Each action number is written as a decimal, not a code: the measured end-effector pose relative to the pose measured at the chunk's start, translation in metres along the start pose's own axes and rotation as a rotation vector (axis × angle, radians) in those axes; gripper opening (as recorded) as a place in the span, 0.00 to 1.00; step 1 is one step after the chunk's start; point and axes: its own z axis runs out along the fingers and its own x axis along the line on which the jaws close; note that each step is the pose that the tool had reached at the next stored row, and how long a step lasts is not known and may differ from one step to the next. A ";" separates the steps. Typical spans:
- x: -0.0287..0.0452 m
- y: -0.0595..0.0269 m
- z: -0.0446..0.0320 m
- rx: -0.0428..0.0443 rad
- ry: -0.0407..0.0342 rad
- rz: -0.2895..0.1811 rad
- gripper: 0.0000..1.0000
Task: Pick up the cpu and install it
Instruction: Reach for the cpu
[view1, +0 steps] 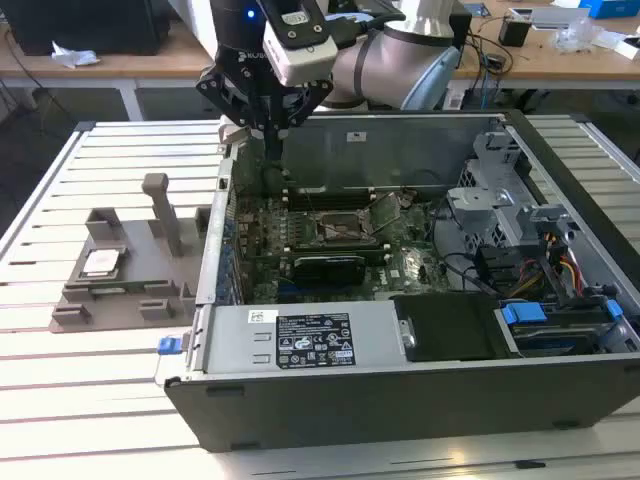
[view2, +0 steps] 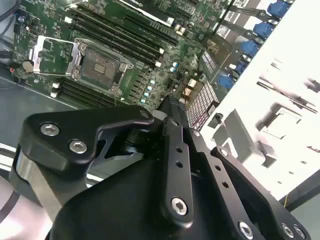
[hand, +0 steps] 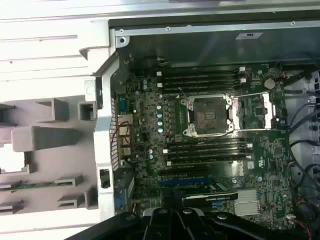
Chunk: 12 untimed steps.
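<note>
Silvery cpu (view1: 101, 262) lies in its grey tray (view1: 112, 312); jaws are pinched together, empty, above the open case (view1: 400, 405).

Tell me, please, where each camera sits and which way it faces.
Exterior view: off the arm, looking down on the computer case and the cpu in its tray; arm and gripper show above the case.
First wrist view: on the arm, facing down at the socket; gripper shows.
Second wrist view: on the arm, slanting across the socket; gripper shows.
Wrist views share socket and gripper.
</note>
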 end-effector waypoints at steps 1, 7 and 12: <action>0.0037 -0.0003 -0.0001 0.0001 0.0001 0.000 0.11; 0.0404 -0.0030 -0.0011 -0.0001 0.0000 0.000 0.11; 0.0605 -0.0045 -0.0016 -0.0001 0.0000 0.000 0.11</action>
